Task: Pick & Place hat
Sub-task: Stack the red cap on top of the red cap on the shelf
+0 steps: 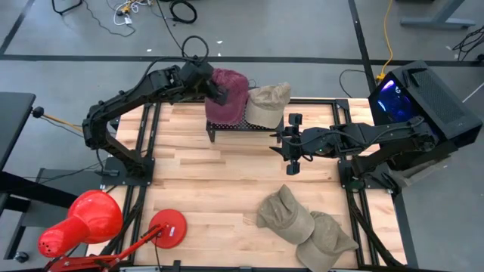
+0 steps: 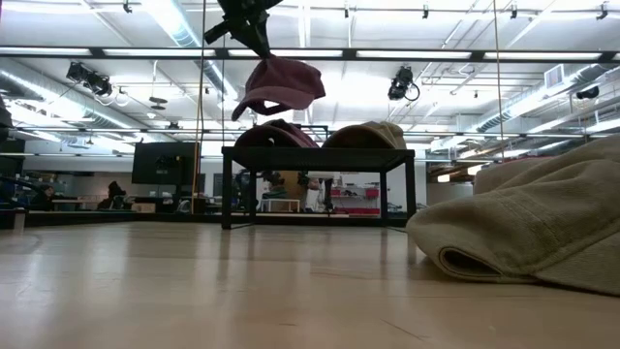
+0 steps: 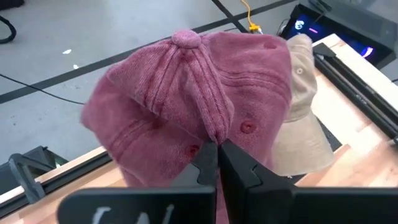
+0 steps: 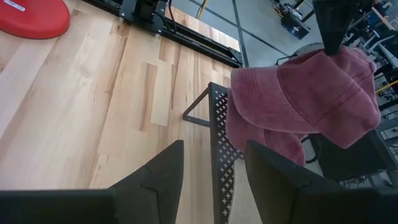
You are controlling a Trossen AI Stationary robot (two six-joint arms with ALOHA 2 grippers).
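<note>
- The maroon hat [image 1: 227, 92] is soft washed cloth, light and floppy: it droops from wherever it is pinched, so it will likely swing and fold rather than keep its shape. Only the brim looks a little stiffer.
- A pinch on a fold of the crown, as it is held now, seems a sound hold; the cloth is not slippery or fragile, though a thin fold could slide out.
- The left gripper [image 3: 216, 163] has its fingers closed tight on a crease of that crown, and the hat hangs clear above the black rack [image 2: 315, 153] at the far side of the counter [image 1: 227, 189].
- On the rack sit a second maroon hat [image 2: 274, 134], directly beneath the hanging one, and a tan hat [image 1: 268, 104] beside it; whether the hanging brim grazes anything below is hard to tell.
- The left arm reaches from its base, elbow bent, with its wrist over the rack.
- The right gripper [image 4: 212, 163] hovers near the rack, fingers partly open and empty, arm stretched high over the counter.
- Two more tan hats [image 1: 302, 225] lie at the near right corner.
</note>
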